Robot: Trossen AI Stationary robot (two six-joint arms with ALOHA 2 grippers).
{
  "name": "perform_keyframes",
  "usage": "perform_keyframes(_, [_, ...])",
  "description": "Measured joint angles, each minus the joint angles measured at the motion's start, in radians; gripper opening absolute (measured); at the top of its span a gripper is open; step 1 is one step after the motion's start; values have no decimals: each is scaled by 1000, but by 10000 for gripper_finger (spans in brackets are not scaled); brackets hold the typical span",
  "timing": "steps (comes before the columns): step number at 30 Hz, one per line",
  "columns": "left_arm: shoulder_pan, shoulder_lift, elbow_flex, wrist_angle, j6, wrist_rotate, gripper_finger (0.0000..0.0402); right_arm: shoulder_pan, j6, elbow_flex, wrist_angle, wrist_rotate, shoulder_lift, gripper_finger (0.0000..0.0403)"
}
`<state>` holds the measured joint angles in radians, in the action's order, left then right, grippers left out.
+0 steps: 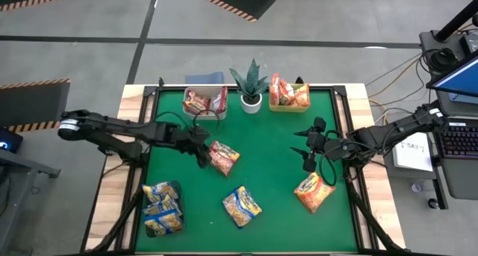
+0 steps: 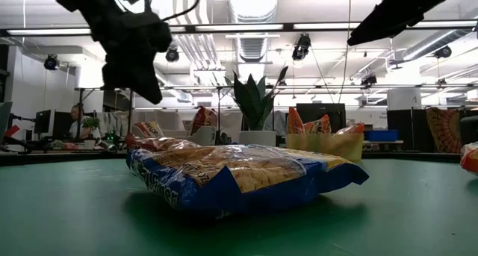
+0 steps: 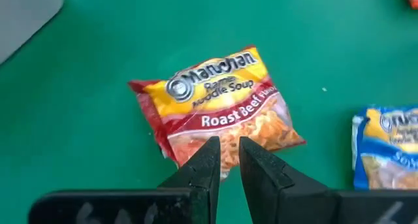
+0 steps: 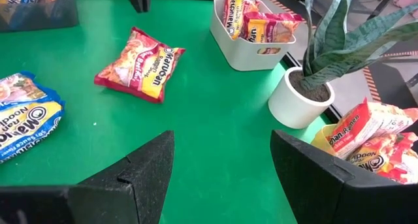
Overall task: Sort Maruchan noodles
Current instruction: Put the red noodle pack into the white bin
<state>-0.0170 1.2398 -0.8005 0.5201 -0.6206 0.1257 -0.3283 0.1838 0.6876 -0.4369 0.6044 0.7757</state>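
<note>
A red-white Maruchan packet (image 1: 223, 158) (image 3: 219, 110) lies flat on the green mat, left of centre. My left gripper (image 1: 203, 156) (image 3: 226, 152) hangs above its left end with the fingers shut, a slit between them and nothing in it; in the low view it hangs well above the mat (image 2: 134, 62). A yellow-blue packet (image 1: 241, 206) (image 2: 239, 178) lies near the front edge, and an orange packet (image 1: 314, 192) lies at the front right. My right gripper (image 1: 305, 148) (image 4: 222, 145) stands open above the mat's right side, holding nothing.
A white bin (image 1: 216, 99) with red packets stands at the back left. A yellow bin (image 1: 289, 105) with orange packets stands at the back right. Between them is a potted plant (image 1: 250, 84). A dark bin (image 1: 162, 207) holds blue packets at the front left. The mat's middle (image 1: 269, 151) is bare.
</note>
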Motion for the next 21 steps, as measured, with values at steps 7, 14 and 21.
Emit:
perform_keyframes(7, [2, 1, 16, -6, -169, 49, 42, 0, -2, 0, 0, 0, 0, 242])
perform_keyframes(14, [4, 43, 2, -3, -353, -3, 91, 0, -3, -1, 0, 0, 0, 242])
perform_keyframes(21, [29, 77, 20, 6, -447, -6, 202, 0, -1, -2, 0, 0, 0, 242])
